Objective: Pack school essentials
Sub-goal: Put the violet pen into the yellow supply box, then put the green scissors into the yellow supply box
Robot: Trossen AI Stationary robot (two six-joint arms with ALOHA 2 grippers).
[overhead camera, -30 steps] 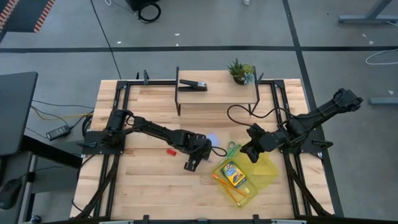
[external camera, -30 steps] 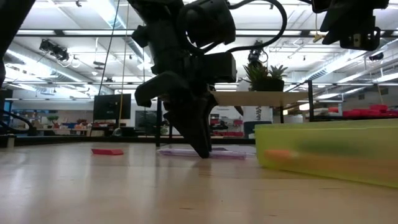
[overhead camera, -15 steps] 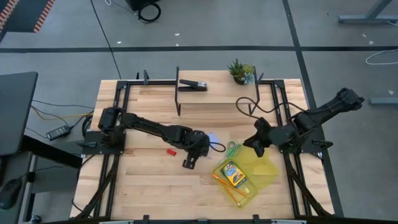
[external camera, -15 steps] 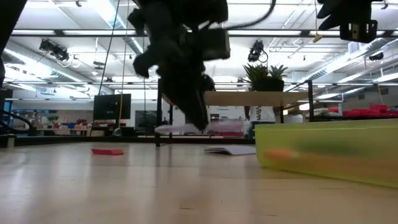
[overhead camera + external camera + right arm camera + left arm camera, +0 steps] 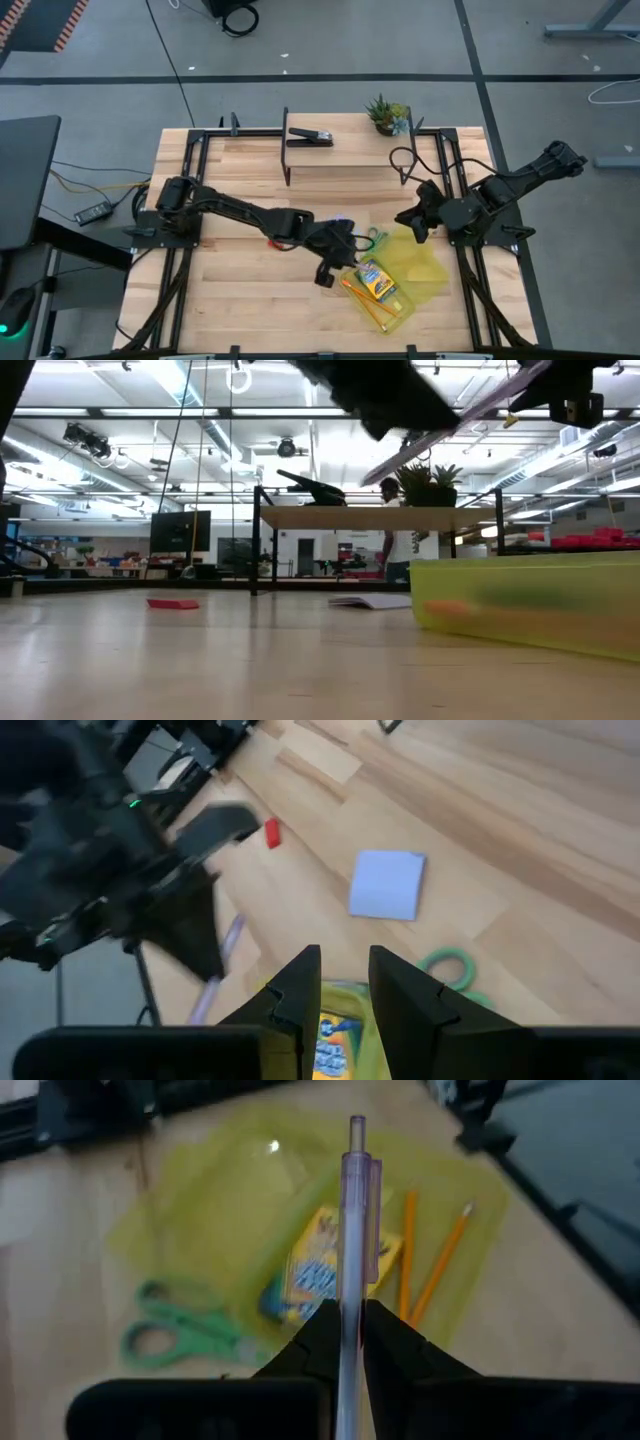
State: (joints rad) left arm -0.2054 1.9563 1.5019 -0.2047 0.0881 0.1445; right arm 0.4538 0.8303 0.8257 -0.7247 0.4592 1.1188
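A stapler [image 5: 311, 136] lies on a shelf [image 5: 350, 155] at the bench's [image 5: 230, 300] twelve o'clock edge. A plant [image 5: 386, 113] stands at the stapler's three o'clock, well apart.

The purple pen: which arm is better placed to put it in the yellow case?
Left. The left gripper is shut on the purple pen just above the yellow case. The right gripper hangs beside the case, holding nothing.

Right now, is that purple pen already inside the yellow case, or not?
Not yet. The left gripper is shut on the purple pen, holding it above the yellow case, where the crayon box and pencils already lie.
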